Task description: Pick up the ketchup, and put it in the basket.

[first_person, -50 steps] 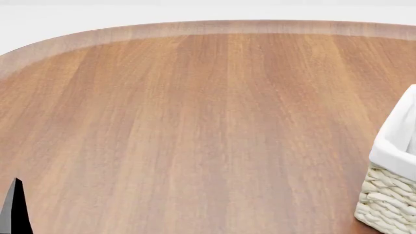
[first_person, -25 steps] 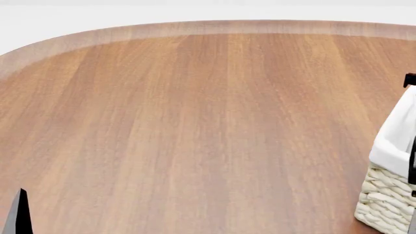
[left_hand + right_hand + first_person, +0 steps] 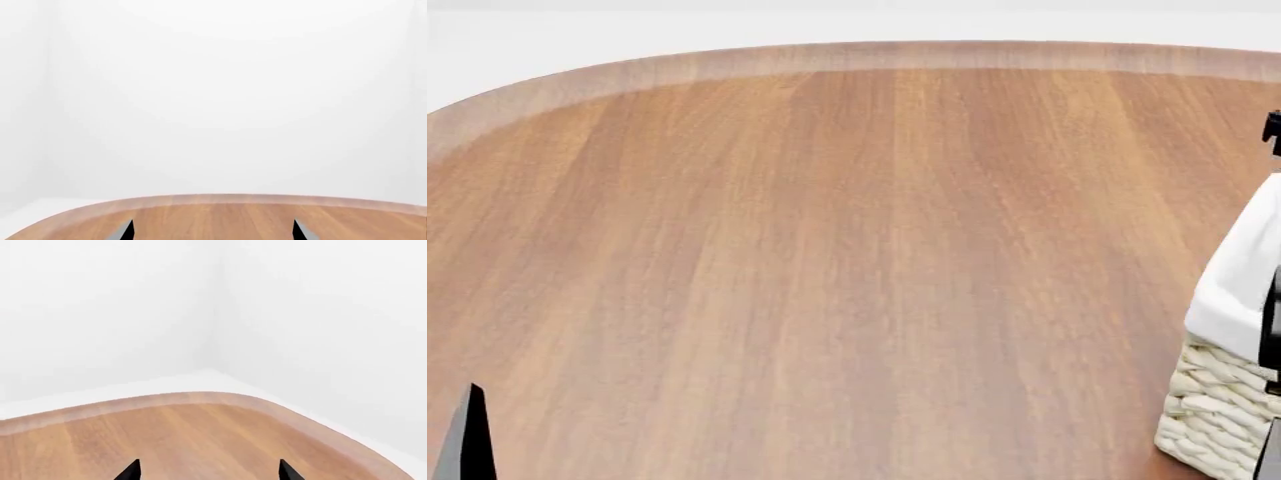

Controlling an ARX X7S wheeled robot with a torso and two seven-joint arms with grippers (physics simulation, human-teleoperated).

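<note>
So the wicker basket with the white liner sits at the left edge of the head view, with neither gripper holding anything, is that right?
Not quite: the basket sits at the right edge of the head view, not the left. The rest holds: the left gripper and right gripper both show empty, spread fingers.

The table (image 3: 827,260) is brown wood grain with a paler band along its rounded far edge. The basket (image 3: 1221,415) stands on it at the right edge, near the front, cut off by the frame. Both wrist views show mostly blank white wall, with bare wood and the curved rim below.
</note>
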